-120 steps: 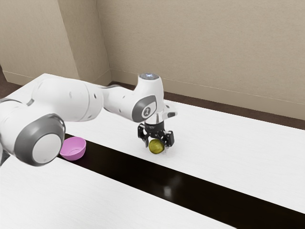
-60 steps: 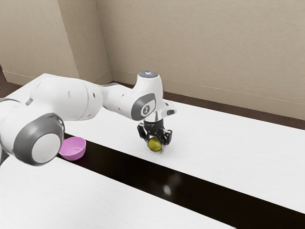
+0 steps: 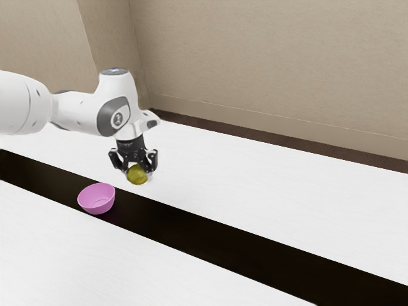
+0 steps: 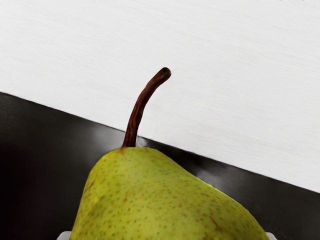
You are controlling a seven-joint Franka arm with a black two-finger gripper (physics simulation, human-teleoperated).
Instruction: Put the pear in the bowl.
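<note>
In the exterior view my black gripper [image 3: 137, 173] is shut on the yellow-green pear [image 3: 138, 175], one finger on each side, and holds it off the table. The pink bowl [image 3: 97, 199] stands on the dark strip, toward the exterior view's left and lower than the pear in that picture. Large and close in the wrist view is the pear [image 4: 160, 200], its brown stem pointing away from the hand, with pale fingertip edges at its two sides.
The white table [image 3: 268, 197] is crossed by a long dark strip [image 3: 223, 240]. Behind the table rises a beige wall [image 3: 274, 70].
My arm has carried the pear toward the exterior view's left and up off the table, much closer to the bowl. The bowl has stayed where it was.
</note>
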